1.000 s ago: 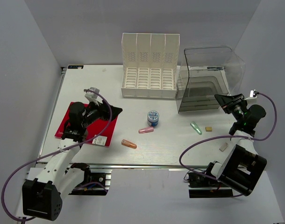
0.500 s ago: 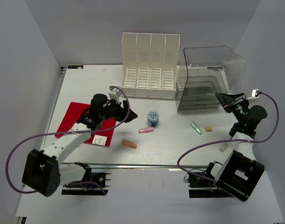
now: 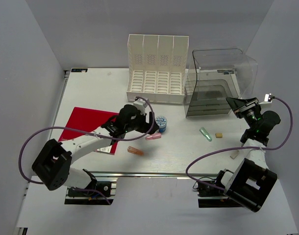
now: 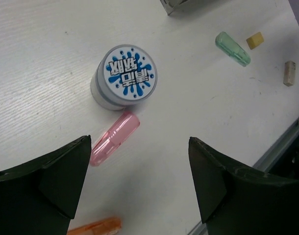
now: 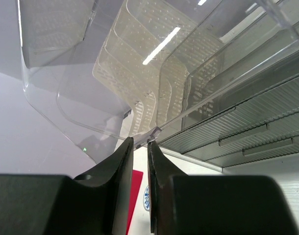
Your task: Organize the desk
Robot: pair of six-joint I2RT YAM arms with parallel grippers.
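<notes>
**Desk State: Left Jaws Released, Right Jaws Closed**

1. Left gripper (image 4: 138,143): jaws spread wide and holding nothing. They hang above the desk (image 4: 41,58), whose white top fills the gap between them.
2. Ahead of the left jaws, near the middle of the gap, stands a round jar (image 4: 124,78) with a blue-and-white lid.
3. A pink tube (image 4: 115,138) lies flat between the jar and the finger at the left of the wrist view, touching or almost touching the jar's base.
4. An orange piece (image 4: 95,226) lies further back, beside that same finger.
5. Ahead of the opposite finger and well apart from it lie a green capsule (image 4: 233,48), a small yellow block (image 4: 255,40) and a beige block (image 4: 289,73).
6. Right gripper (image 5: 140,142): jaws drawn together to a thin slit, the edge of the clear unit's lid held between them. They are raised off the desk and point at the clear drawer unit (image 5: 208,73).
</notes>
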